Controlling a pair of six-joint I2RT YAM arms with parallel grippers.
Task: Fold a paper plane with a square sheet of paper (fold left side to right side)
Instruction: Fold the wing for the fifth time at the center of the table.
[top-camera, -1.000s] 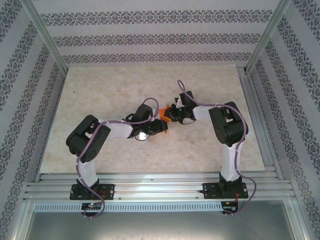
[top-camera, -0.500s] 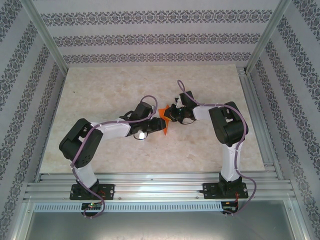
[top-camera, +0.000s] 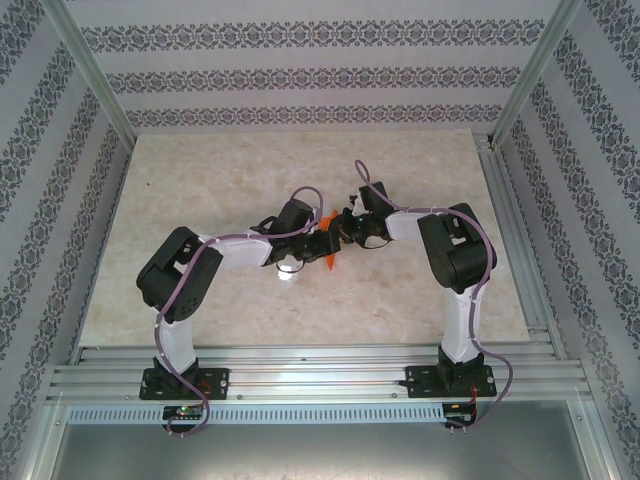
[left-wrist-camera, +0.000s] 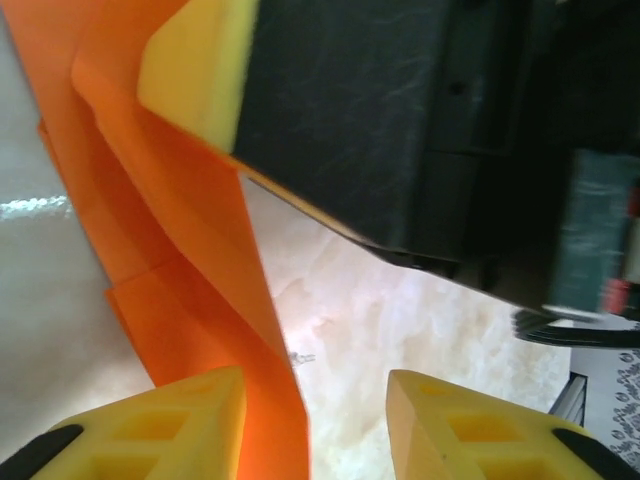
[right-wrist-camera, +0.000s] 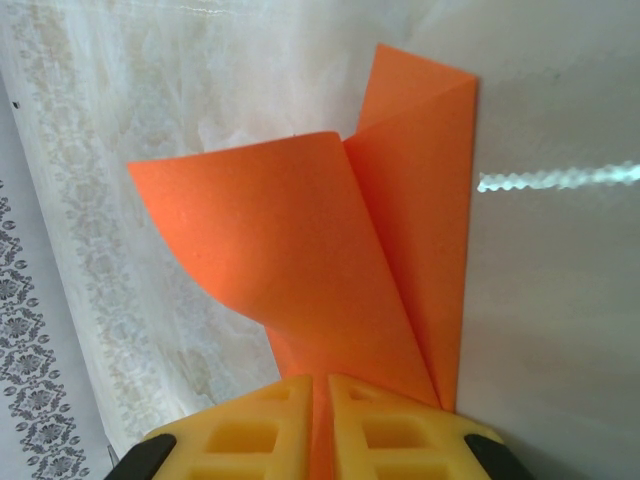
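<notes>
Your right gripper (right-wrist-camera: 320, 395) is closed on the creased orange paper (right-wrist-camera: 300, 250), while your left gripper (left-wrist-camera: 316, 400) stands part open, the paper running between its jaws, just beside one.

Bright orange paper (right-wrist-camera: 330, 260), plain and unmarked, partly folded into a creased wedge, one flap curling loose, the other flat and pointed, near the middle of the table (top-camera: 200, 180)

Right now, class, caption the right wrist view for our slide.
Right gripper pinches the creased orange paper, one flap curling, over the pale table.
</notes>
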